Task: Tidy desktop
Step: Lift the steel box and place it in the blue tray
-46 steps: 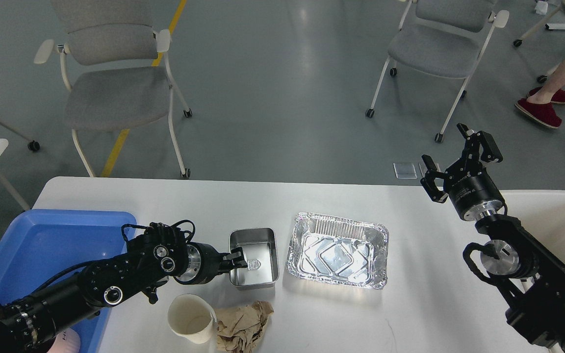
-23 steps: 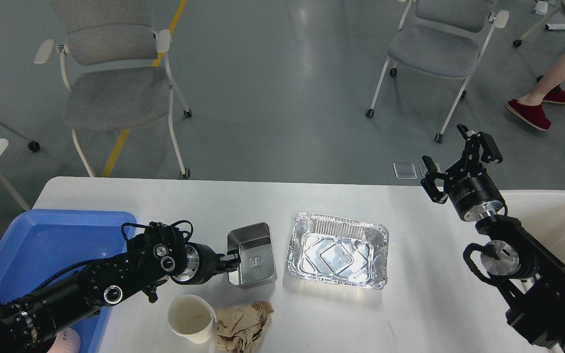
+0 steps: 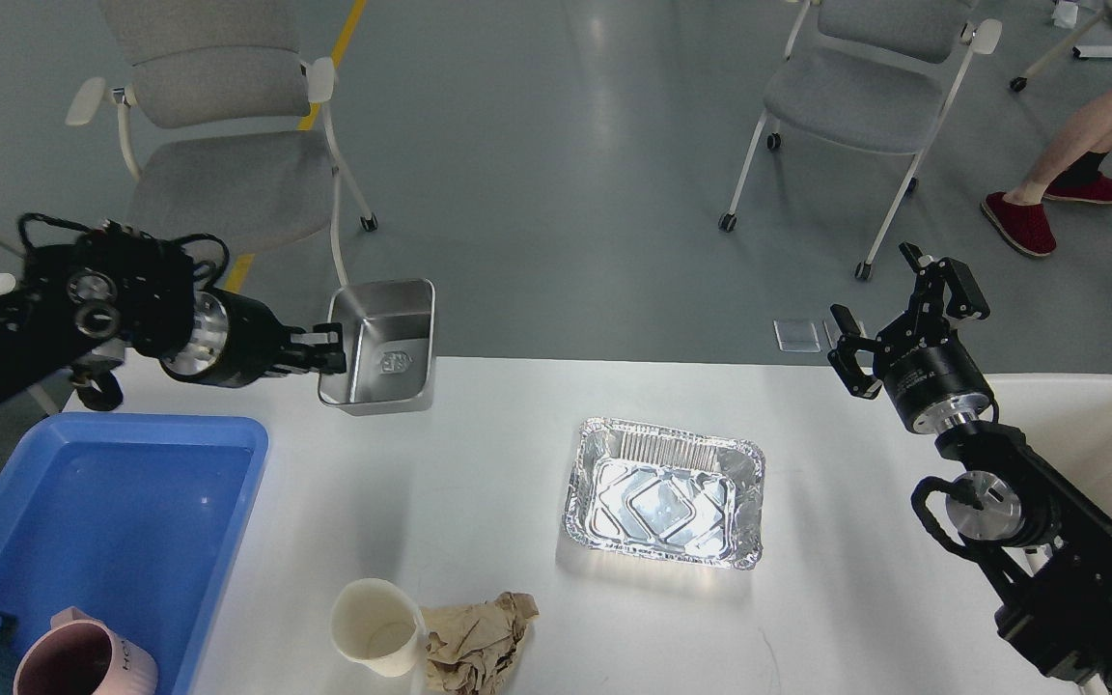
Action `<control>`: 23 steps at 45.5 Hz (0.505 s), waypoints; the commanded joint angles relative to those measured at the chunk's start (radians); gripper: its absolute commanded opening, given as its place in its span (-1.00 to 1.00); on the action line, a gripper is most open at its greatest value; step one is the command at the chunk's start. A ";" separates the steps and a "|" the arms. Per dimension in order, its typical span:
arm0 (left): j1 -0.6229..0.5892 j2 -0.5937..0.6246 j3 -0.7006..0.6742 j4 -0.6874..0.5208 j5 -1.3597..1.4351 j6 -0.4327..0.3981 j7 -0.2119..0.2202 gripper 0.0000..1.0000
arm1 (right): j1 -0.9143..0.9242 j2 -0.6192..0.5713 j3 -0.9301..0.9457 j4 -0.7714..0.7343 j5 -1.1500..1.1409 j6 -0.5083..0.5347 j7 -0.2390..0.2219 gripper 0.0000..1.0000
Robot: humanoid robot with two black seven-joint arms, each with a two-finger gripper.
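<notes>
While my left gripper (image 3: 332, 348) pinches the left wall of a steel tin (image 3: 379, 345), the tin hangs above the desktop's (image 3: 479, 454) far left edge, tipped so its open face shows to me. Desktop: white, long axis running left to right, filling the lower view. Right gripper (image 3: 889, 307): fingers spread, holding nothing, over the far right edge. On the desktop: foil tray (image 3: 664, 491), paper cup (image 3: 377, 625), crumpled napkin (image 3: 475, 638). Blue tray (image 3: 102, 512) at left.
</notes>
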 commanded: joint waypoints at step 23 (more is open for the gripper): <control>0.106 0.221 -0.010 0.115 -0.159 0.073 -0.009 -1.00 | -0.002 0.009 0.000 -0.001 0.000 -0.002 0.000 1.00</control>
